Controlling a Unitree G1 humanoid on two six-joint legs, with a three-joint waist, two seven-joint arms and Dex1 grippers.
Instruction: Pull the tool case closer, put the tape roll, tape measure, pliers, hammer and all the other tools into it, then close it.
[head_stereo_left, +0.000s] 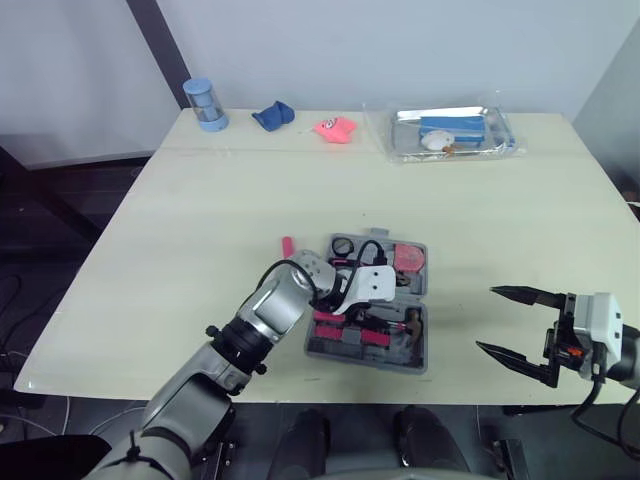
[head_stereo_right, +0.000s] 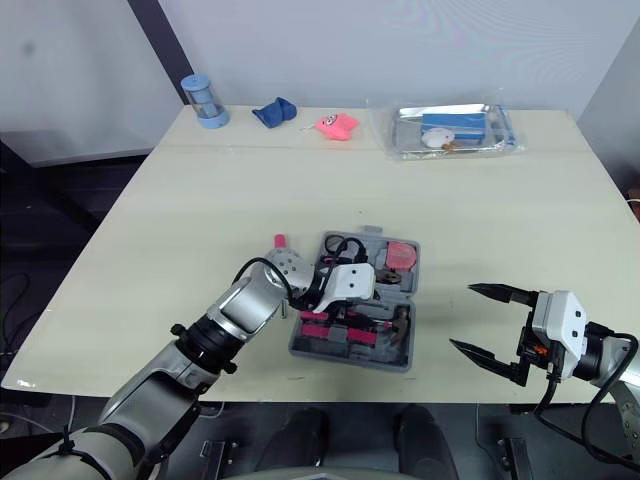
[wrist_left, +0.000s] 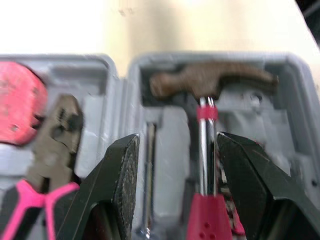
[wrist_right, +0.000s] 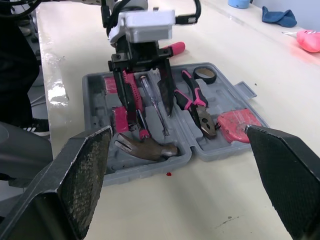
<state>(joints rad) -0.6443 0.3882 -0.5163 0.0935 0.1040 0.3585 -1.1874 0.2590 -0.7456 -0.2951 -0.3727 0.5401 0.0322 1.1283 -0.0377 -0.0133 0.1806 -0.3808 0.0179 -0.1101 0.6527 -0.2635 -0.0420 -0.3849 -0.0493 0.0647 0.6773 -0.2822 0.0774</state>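
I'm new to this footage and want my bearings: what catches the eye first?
The open grey tool case lies near the front edge of the table, with pink-handled pliers bedded in it. The left gripper hangs over it, open fingers either side of the shaft of the hammer. The right gripper hovers wide open to the case's right.

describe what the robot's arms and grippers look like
The left arm is silver-grey metal in rounded segments, with a black ring at one joint. The left gripper and right gripper each have two black tapered fingers on a white box. Black cables loop by the left wrist. A small orange mark sits on the right gripper's black base.
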